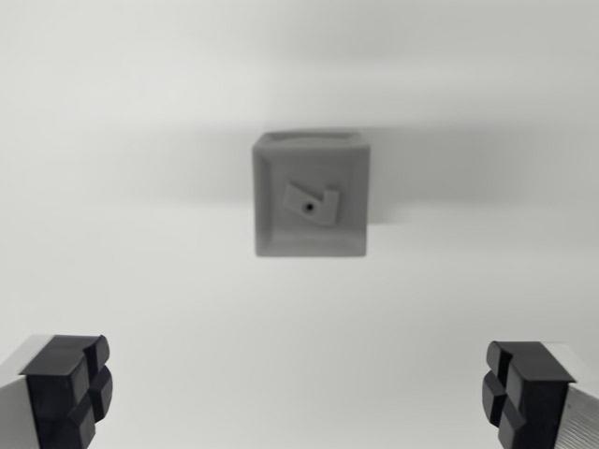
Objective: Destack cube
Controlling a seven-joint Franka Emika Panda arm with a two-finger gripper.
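At the wrist view's left, low in the corner, one black finger pad (67, 388) of the gripper (298, 393) shows, mounted on a pale metal finger. It touches nothing.

Moving toward the middle, the surface (140, 281) under the gripper is plain, pale and bare. Ahead of the fingertips, roughly on the line midway between them, sits the cube (311, 195). It is grey and a little blurred. Its top face has a raised rim and a sunken middle, and in this middle there is a small tilted piece with a dark hole. A soft shadow lies around it. I cannot tell whether another cube is under it.

At the wrist view's right, the second black pad (526, 388) shows. The two pads are far apart, so the gripper is spread wide and holds nothing; the cube is well apart from both.
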